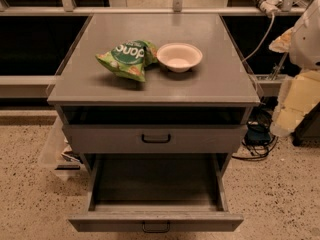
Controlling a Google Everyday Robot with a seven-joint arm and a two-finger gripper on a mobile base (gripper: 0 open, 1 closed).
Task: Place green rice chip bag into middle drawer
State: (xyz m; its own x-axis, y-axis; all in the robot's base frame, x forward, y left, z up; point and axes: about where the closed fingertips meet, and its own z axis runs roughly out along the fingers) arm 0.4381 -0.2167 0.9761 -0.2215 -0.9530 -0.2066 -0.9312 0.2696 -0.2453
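— Where is the gripper (pixel 294 106)?

— At the right edge of the view, a pale cream shape hanging beside the cabinet's right side, above the level of the cabinet top (pixel 210 86). It is open. It is well apart from the bag, so it does not have hold of that.

— And the green rice chip bag (pixel 127 59)?

— It lies crumpled on the cabinet top, left of centre, logo facing up. A pale bowl (pixel 179 57) sits upright just to its right; their edges meet or nearly meet, I cannot tell which.

— The drawers?

— The upper drawer (pixel 100 138) is closed, its black handle centred. Below it the middle drawer (pixel 115 222) is pulled out toward the camera, and its inside shows only bare grey floor. Dark cables (pixel 256 143) lie on the speckled floor, between the cabinet and the gripper.
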